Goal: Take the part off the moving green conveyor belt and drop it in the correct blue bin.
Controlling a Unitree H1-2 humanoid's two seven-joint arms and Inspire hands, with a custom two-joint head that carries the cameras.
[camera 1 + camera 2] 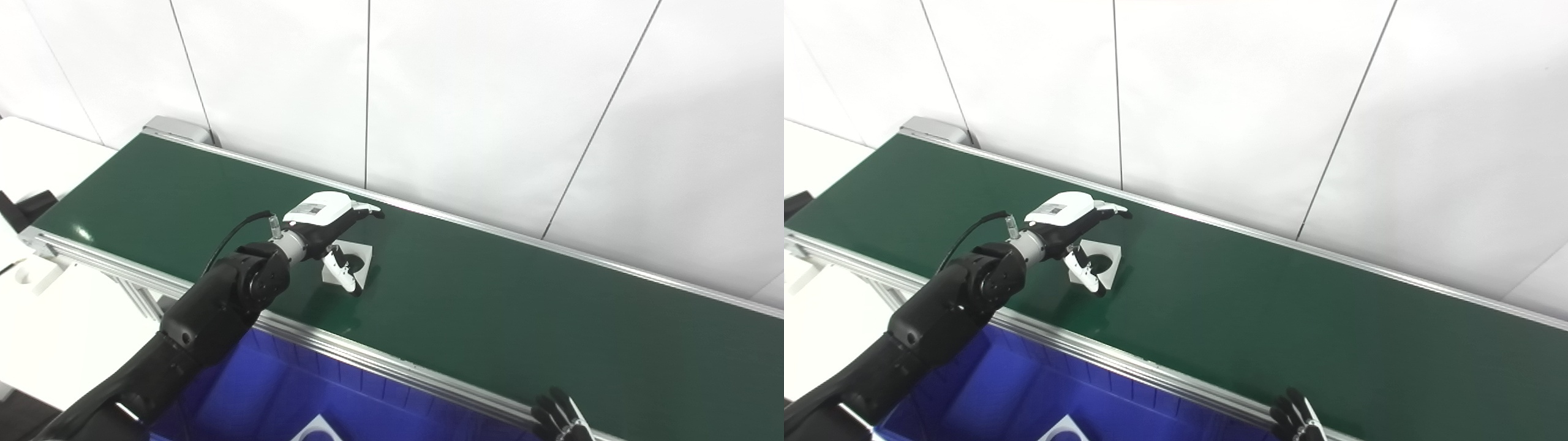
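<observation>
White part [354, 263], a flat squarish piece with a dark round hole, is lying on the green conveyor belt [490, 306], nearer the belt's front rail than its back rail. The left hand [327, 229] is reaching over it from the left, with its fingers [367, 210] stretching out past the far side of the part and its thumb [340, 272] pointing down over the near side. The hand is spread open around the part; whether it is touching the part cannot be told, and it is not gripping it. To the right of the part the belt is running long and bare toward the right edge of the picture. A silver front rail [367, 358] is edging the belt, and below it a blue bin [275, 386] is sitting open, with a white piece [318, 430] showing at its bottom. The right hand [560, 419] is barely peeking in at the bottom edge by the front rail; only dark fingertips are showing, slightly apart, so its state cannot be told.
</observation>
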